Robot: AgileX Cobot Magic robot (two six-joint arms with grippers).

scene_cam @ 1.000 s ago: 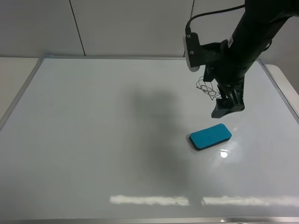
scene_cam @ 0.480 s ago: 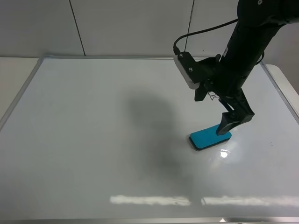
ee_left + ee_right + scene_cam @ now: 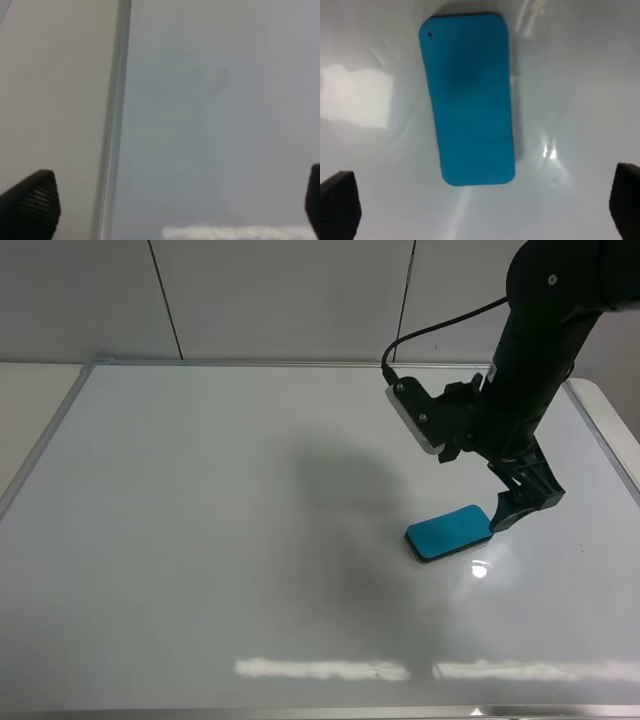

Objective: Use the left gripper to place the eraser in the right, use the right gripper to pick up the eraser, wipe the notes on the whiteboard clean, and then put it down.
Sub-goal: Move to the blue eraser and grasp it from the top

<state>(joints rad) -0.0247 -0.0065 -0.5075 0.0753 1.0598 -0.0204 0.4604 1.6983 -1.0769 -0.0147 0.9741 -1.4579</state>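
Observation:
The blue eraser (image 3: pixel 450 532) lies flat on the whiteboard (image 3: pixel 200 540), right of the middle. My right gripper (image 3: pixel 514 510) hangs low just beyond the eraser's right end, pointing down. In the right wrist view the eraser (image 3: pixel 467 97) lies free ahead of the open right gripper (image 3: pixel 482 212), with one fingertip (image 3: pixel 339 202) in each lower corner. The left gripper (image 3: pixel 170 210) is open and empty over the whiteboard's edge; it is out of the exterior high view. The notes are hidden behind the right arm.
The whiteboard's metal frame (image 3: pixel 40 455) runs along the left side, and it also shows in the left wrist view (image 3: pixel 114 125). Pale table surface (image 3: pixel 55 100) lies outside the frame. A grey wall (image 3: pixel 280 300) stands behind the board.
My right arm has swung down and to the right, from above the scribble to the eraser's right end. It now covers the notes. The eraser has not moved.

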